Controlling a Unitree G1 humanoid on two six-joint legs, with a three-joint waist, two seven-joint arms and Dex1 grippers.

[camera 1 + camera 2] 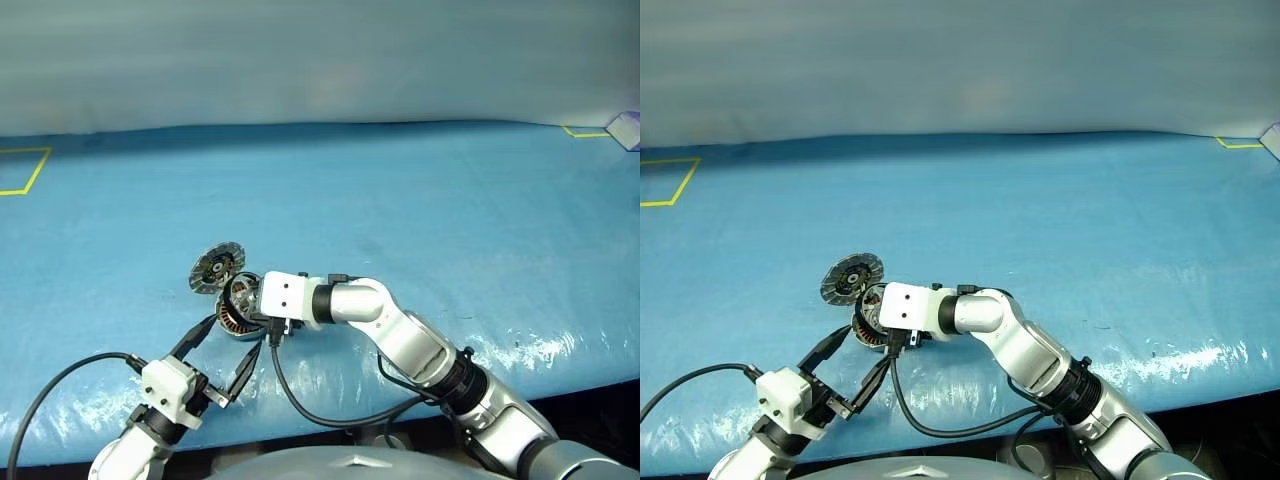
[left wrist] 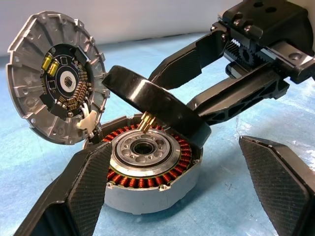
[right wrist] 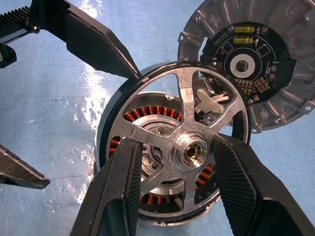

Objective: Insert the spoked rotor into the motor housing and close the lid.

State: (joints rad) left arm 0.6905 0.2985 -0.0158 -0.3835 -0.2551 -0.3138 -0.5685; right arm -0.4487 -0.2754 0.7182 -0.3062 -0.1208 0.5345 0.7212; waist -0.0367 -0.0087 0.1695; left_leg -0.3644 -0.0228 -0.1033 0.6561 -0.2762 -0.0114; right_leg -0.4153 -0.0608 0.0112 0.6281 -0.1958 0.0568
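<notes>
The motor housing (image 2: 147,169), a grey cup with copper windings, sits on the blue table near its front edge. Its lid (image 2: 56,83) stands open behind it, joined at the rim, inner face with a small circuit board showing. My right gripper (image 3: 177,147) is shut on the spoked rotor (image 3: 184,93), fingers (image 3: 118,191) gripping its spokes near the hub. The rotor (image 2: 152,105) hangs tilted over the housing, brass shaft pointing at the silver centre, lower edge close to the housing rim. My left gripper (image 1: 215,360) is open, with its fingers (image 2: 83,191) on either side of the housing, apart from it.
Yellow tape marks lie at the far left (image 1: 25,170) and far right (image 1: 585,130) of the table, and a small white object (image 1: 625,128) sits at the far right corner. Black cables (image 1: 300,405) loop below the arms at the table's front edge.
</notes>
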